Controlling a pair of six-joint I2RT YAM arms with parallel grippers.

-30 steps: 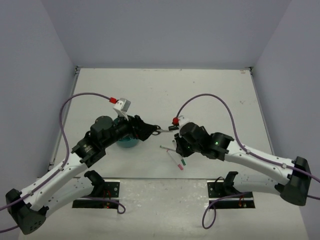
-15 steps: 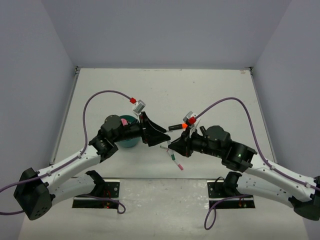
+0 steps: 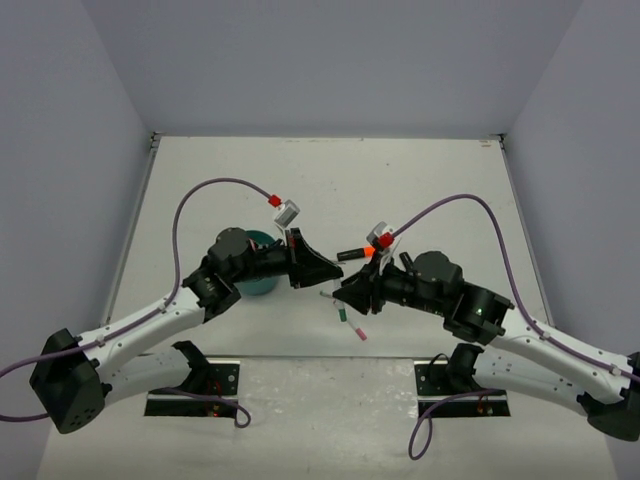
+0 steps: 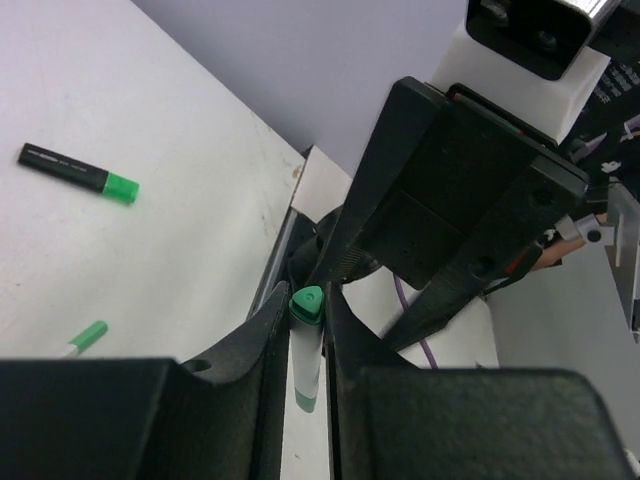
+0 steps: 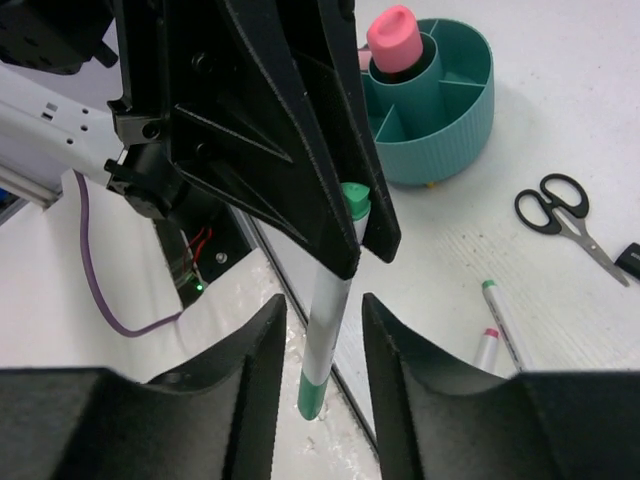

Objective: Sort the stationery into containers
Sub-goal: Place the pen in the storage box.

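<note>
White table [image 3: 420, 170], pale lilac walls [image 3: 320, 60]

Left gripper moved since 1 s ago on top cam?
Yes. The left gripper, shut on a green-capped pen, shifted right, away from the teal organizer toward the right gripper.

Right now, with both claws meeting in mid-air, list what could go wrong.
The white pen is pinched only by the left claw, near its green cap, while the right claw stands open around it: it may swing or slip and drop. The claws sit nose to nose, so a crooked pull-back could knock them together.
</note>
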